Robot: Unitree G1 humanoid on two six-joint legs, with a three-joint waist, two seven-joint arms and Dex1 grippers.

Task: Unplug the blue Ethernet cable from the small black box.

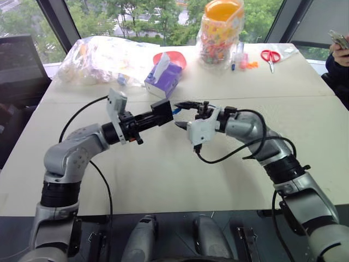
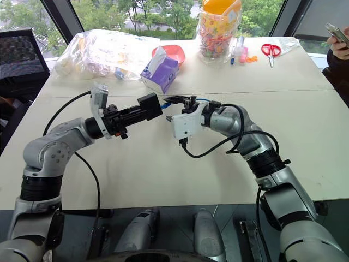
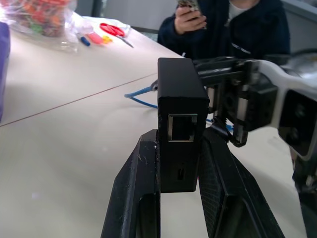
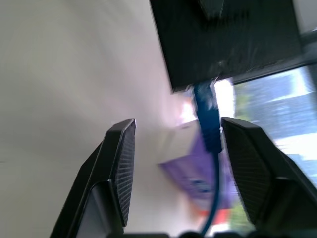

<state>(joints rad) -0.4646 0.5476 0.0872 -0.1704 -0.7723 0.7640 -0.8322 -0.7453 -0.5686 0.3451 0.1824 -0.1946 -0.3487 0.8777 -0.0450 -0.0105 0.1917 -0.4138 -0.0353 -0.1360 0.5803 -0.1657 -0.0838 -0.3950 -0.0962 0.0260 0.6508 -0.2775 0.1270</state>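
Small black box (image 1: pixel 162 113) clamped between the fingers of the left pincer (image 3: pixel 178 163), held level above the pale bench (image 1: pixel 163 174), well clear of its surface. One empty port visible on the box face turned toward the left wrist camera. Blue Ethernet cable (image 4: pixel 208 119) still plugged into another side of the box, seen in the right wrist view running from the box edge down between the two fingers of the right pincer (image 4: pixel 173 148).

Right pincer apart, its fingers standing either side of the cable's blue plug boot, just short of the box, not yet touching it so far as the blurred view allows. Remaining length of cable trailing back through the right pincer toward the right arm.

Step in hand, as judged: bracing of the box done; approach to the plug end complete or nearly so; grasp not yet made. Cable not yet unplugged.

Next move, as judged: closing of the right pincer on the plug boot close to the port, then a straight pull away from the box along the line of the plug, with the left pincer holding firm. Whether a latch tab needs pressing cannot be told. Purple tissue box (image 1: pixel 163 79) beyond, well apart.
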